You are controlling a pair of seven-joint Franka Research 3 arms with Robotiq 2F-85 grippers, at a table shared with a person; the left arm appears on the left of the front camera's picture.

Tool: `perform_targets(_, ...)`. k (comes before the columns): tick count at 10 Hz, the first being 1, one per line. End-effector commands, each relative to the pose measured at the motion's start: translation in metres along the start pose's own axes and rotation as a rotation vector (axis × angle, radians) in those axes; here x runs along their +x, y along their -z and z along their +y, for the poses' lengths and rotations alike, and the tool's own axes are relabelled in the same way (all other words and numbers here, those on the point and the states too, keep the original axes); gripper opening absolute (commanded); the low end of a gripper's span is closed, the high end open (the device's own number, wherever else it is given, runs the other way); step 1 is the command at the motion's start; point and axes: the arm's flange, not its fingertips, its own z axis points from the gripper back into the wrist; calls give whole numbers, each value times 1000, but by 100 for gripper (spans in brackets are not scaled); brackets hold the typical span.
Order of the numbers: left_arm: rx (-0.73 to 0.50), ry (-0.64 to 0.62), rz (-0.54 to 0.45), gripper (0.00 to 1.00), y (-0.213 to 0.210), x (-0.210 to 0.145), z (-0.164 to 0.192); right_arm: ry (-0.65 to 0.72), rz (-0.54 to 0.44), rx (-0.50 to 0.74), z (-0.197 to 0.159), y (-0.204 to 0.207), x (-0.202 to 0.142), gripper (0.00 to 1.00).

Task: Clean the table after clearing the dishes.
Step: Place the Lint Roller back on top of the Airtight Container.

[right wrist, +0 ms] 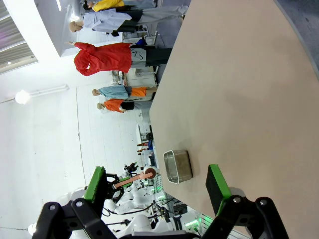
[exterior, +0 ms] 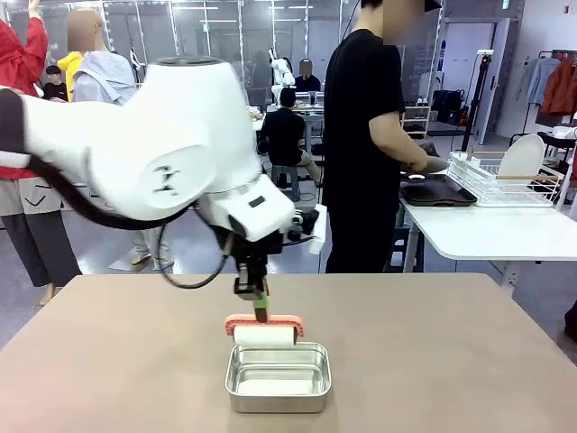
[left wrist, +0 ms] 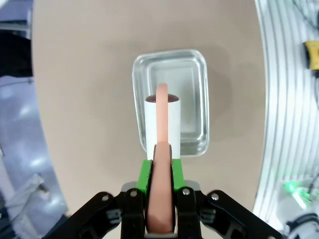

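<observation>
Left gripper point(exterior: 261, 309), black with green pads, hanging over the near middle of the large matte taupe-brown surface point(exterior: 108, 361), fingers pinching the handle of a salmon-pink lint roller with a white paper drum point(exterior: 265, 332). From the left wrist view, pink handle clamped squarely between the green fingers point(left wrist: 145, 175), white drum pointing away over the small shiny steel rectangular pan point(left wrist: 172, 99).

Step in hand, by the look of it: lowering the roller into the steel pan. Advice for doing it well:
- Lower straight down, drum clear of the pan's rim; a sideways drag could tip or shove the pan.
- Keep the pinch firm; a thin curved handle can twist if the drum catches the rim.
- Set the drum flat inside the pan, axis level, both ends touching.

Farther right, right gripper point(right wrist: 158, 190) with fingers spread wide, holding nothing, well apart from the pan; best kept clear of the roller's path.

Far right, dark brown tray point(exterior: 437, 192) and white plate point(exterior: 521, 156) already on the smaller white-topped table point(exterior: 487, 234), beside the person point(exterior: 365, 135).
</observation>
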Motion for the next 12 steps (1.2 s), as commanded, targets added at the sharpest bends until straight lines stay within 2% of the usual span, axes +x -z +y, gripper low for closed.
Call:
perform_targets(1, -76, 60, 33, 20, 7, 20, 30, -9, 10, 2, 1, -3, -2, 100)
perform_targets(2, -110, 94, 23, 20, 17, 32, 37, -9, 10, 2, 1, -3, -2, 100)
perform_targets(5, -219, 72, 41, 20, 47, 43, 56, -9, 10, 2, 1, -3, -2, 100)
perform_targets(7, -273, 20, 84, 20, 63, 41, 61, -9, 10, 2, 1, -3, -2, 100)
perform_targets(12, -318, -49, 74, 20, 102, 26, 83, -9, 10, 2, 1, -3, -2, 100)
